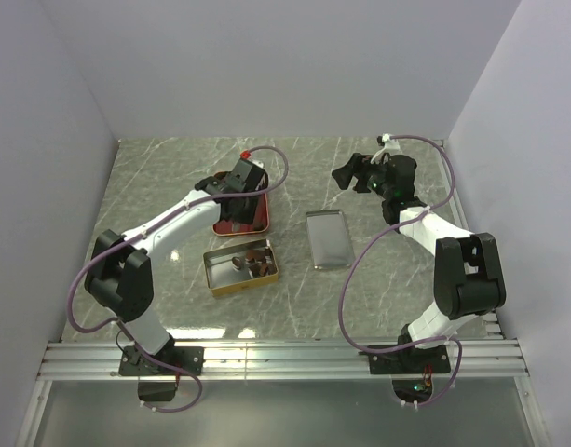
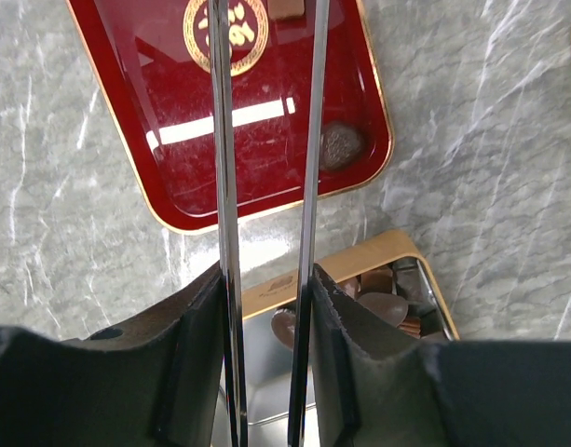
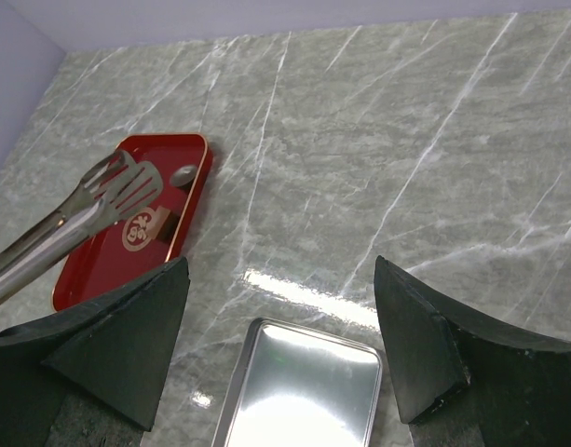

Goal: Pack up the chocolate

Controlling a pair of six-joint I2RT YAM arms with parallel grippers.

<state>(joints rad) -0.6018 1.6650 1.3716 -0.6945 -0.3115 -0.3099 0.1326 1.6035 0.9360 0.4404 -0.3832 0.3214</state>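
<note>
My left gripper [image 2: 266, 279] is shut on a pair of metal tongs [image 2: 220, 140], whose two arms reach out over the red tray [image 2: 164, 121]. Three pieces of chocolate lie on the tray: a round one [image 2: 341, 144] right of the tongs, a blocky one [image 2: 287, 7] near the middle and another round one near the far edge. Several more chocolate pieces [image 2: 383, 300] lie in the open gold tin [image 2: 360, 263] just below the tray. From above, the left gripper [image 1: 238, 186] hovers over the tray [image 1: 259, 220], with the tin [image 1: 215, 279] nearer the arm bases. My right gripper [image 1: 355, 172] stands open and holds nothing.
A silver tin lid [image 1: 327, 239] lies flat on the marble table right of the gold tin, and it shows below the right gripper [image 3: 280, 345] as a shiny lid [image 3: 304, 391]. White walls enclose the table on three sides.
</note>
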